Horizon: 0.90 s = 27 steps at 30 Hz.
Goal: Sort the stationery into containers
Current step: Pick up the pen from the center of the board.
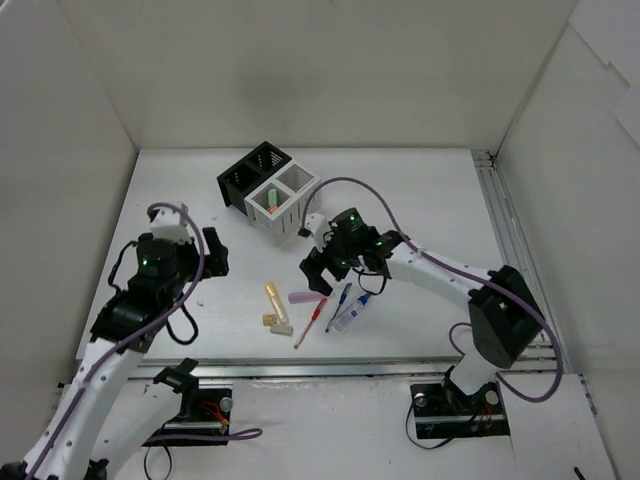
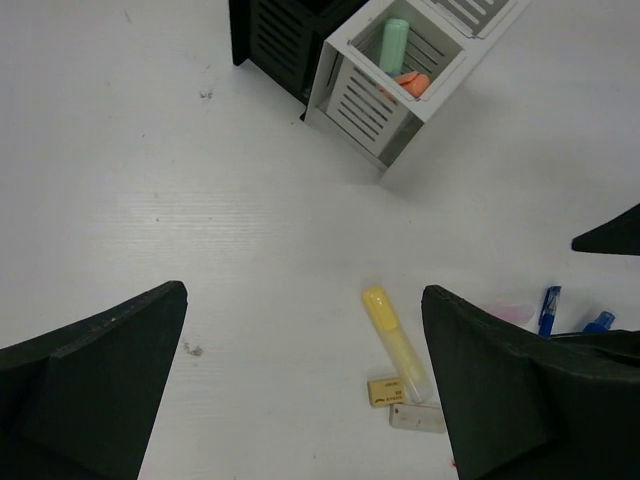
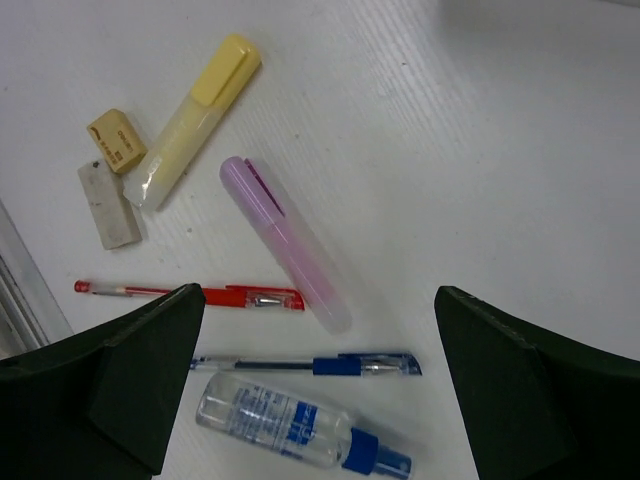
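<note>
Bench (image 1: 420, 200) layout seen from the overhead and wrist cameras. The black organiser box (image 1: 250, 172) and the white organiser box (image 1: 283, 202) stood side by side and touching near the far middle of the bench, set at an angle. The white box's compartment nearer the arms held a green-capped marker (image 2: 394, 45) standing up and an orange marker (image 2: 412, 84) beside it. The remaining stationery lay loose on the bench in front of the boxes: a yellow marker (image 3: 195, 120), with two beige erasers (image 3: 116, 139) just beside its clear end, a pink marker (image 3: 285, 243), a thin red pen (image 3: 190, 293), a blue pen (image 3: 305, 366) and, furthest right, a clear blue-capped bottle (image 3: 290, 432) on its side. The right jaws were wide open and empty, held above this group, with the pink marker's end in the gap between them in the wrist view. The left jaws were likewise wide open and held nothing, poised over bare bench to the left of the yellow marker.
</note>
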Available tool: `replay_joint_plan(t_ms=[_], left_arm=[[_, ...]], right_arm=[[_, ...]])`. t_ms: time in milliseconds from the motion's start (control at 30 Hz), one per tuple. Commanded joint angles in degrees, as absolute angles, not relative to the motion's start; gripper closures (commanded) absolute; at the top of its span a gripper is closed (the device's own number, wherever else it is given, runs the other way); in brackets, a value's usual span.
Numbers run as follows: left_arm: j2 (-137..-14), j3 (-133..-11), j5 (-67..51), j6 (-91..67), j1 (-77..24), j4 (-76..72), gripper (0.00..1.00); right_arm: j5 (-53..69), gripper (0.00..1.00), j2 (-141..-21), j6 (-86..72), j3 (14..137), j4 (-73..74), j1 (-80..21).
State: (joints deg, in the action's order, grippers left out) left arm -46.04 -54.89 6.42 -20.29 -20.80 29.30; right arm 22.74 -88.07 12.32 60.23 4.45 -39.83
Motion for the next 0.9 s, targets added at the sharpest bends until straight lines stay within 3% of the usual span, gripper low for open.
replay_joint_plan(t_ms=[0,200,667,700,800,833,867], left_arm=[[-39.3,-50.7,10.8,-24.4,-20.2,25.9,0.0],[-33.8,-46.6,10.8,-24.9,-20.2,23.9,0.0],[-41.9,-49.0,12.4,-22.7,-20.2,23.5,0.0],[-41.9,-49.1,12.2,-22.4,-20.2,23.2,0.0],[-42.4,-49.4,12.0,-22.1,-20.2,22.9,0.0],[-42.6,-49.8,12.0,-22.0,-20.2,23.1,0.0],[-42.8,-50.1,12.1,-21.9,-20.2,23.3,0.0]], right_arm=[[26.1,0.02,-93.0,17.7,65.4,3.1,-41.2],[22.2,0.03,-101.9,19.6,70.0,6.2,-43.9],[14.7,0.17,-112.8,19.7,75.5,15.4,-45.2],[14.3,0.19,-113.0,19.9,75.8,15.4,-45.2],[13.2,0.39,-114.0,20.4,77.1,15.4,-44.7],[13.1,0.52,-114.5,20.5,77.8,15.4,-44.5],[13.2,0.59,-114.7,20.6,78.1,15.4,-44.1]])
